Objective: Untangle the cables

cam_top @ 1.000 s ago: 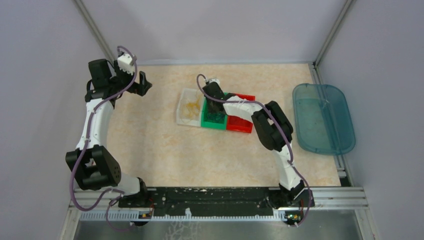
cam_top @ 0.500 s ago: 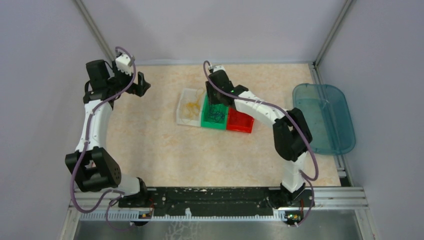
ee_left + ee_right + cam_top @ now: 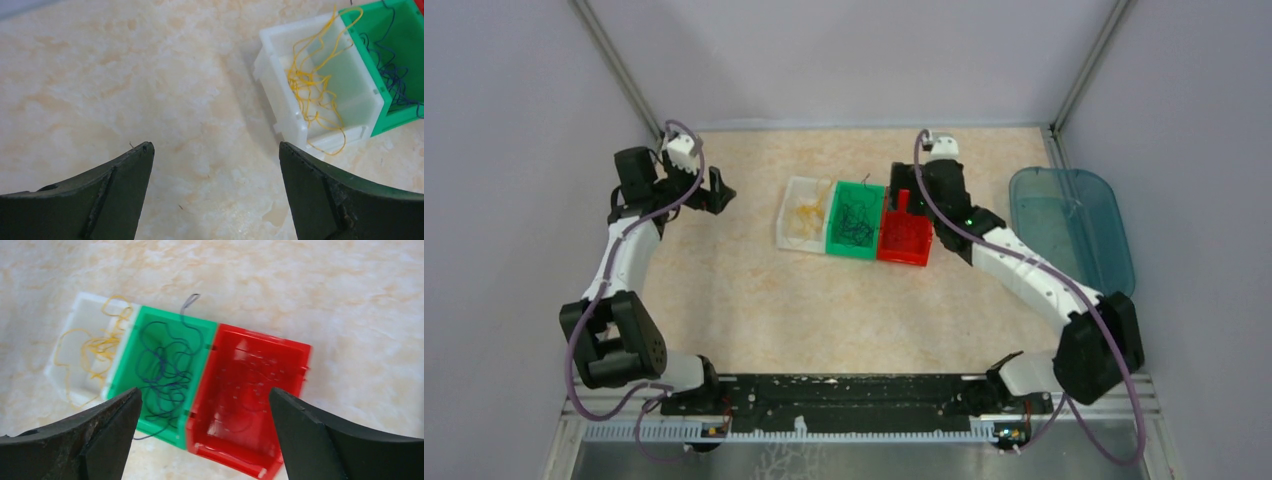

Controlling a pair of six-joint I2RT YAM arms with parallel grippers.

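Three cables lie sorted in three bins set side by side. A yellow cable [image 3: 312, 85] is bunched in the white bin [image 3: 782, 222], with a loop hanging over its front rim. A dark cable [image 3: 165, 365] is coiled in the green bin [image 3: 175, 317], one end sticking out past the back rim. A red cable [image 3: 235, 426] shows only faintly against the red bin [image 3: 260, 335]. My right gripper [image 3: 205, 391] hovers open above the seam between the green and red bins and holds nothing. My left gripper [image 3: 214, 146] is open and holds nothing over bare table, left of the white bin.
A translucent blue tray [image 3: 1069, 235] lies at the table's right edge. Grey walls with metal corner posts enclose the table on three sides. The black rail carrying both arm bases [image 3: 844, 395] runs along the near edge.
My right gripper opened, rose off the green bin and swung right toward the red bin, leaving the dark cable in the green bin. The left arm shifted slightly.
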